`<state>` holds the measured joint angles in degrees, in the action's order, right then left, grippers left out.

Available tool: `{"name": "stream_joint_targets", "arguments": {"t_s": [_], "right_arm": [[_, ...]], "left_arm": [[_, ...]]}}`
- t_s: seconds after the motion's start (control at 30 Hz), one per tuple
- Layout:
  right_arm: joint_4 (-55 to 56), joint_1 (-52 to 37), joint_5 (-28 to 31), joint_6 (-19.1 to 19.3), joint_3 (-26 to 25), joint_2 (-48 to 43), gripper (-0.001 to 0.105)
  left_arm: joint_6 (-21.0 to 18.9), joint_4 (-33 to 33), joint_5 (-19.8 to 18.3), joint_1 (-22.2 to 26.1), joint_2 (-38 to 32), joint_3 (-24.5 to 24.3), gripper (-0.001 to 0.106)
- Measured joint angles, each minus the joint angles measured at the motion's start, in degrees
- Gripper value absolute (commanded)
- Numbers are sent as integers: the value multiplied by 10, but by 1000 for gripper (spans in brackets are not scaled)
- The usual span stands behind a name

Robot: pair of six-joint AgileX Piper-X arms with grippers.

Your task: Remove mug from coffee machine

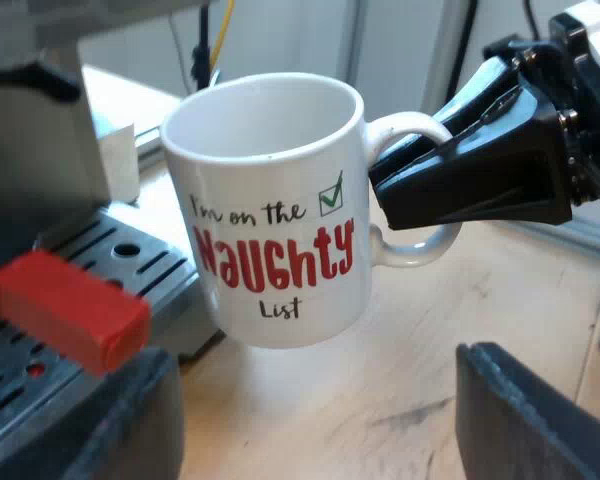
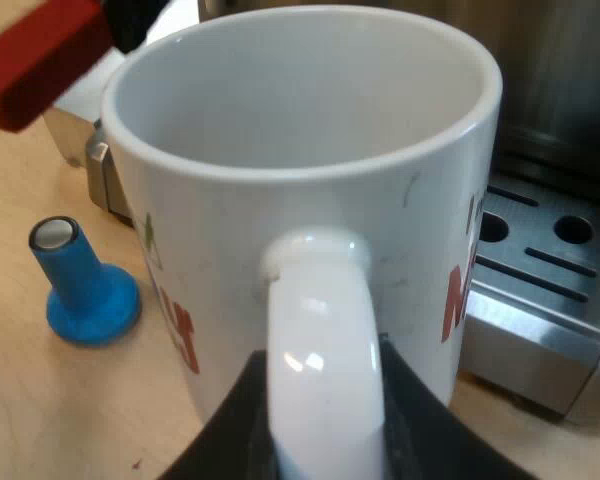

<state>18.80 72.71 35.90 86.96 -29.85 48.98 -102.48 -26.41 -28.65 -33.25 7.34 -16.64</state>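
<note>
A white mug with red "Naughty List" lettering is off the espresso machine's drip tray, over the wooden table beside it. My right gripper is shut on the mug's handle, a black finger on each side of it. Whether the mug's base touches the table I cannot tell. The mug is empty inside. My left gripper is open, low over the table close to the mug, with nothing between its fingers. The holder's red handle end sticks out over the drip tray.
A blue tamper stands upright on the wooden table close to the mug. The slotted metal drip tray and the machine's body are just behind the mug. The red handle end shows above the tamper.
</note>
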Motion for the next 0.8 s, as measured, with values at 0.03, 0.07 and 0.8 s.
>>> {"name": "stream_joint_targets", "arguments": {"t_s": [0.03, 0.07, 0.8], "right_arm": [[4, 2, 0, -4, 0, -12, 0], [10, 2, 0, -7, 0, -15, 0], [300, 2, 132, -163, 1, -163, 0]], "left_arm": [[-5, 0, -1, 0, 0, -4, 61], [-8, 0, -1, 0, 0, -6, 61], [-37, 0, -8, -49, 5, -30, 61]]}}
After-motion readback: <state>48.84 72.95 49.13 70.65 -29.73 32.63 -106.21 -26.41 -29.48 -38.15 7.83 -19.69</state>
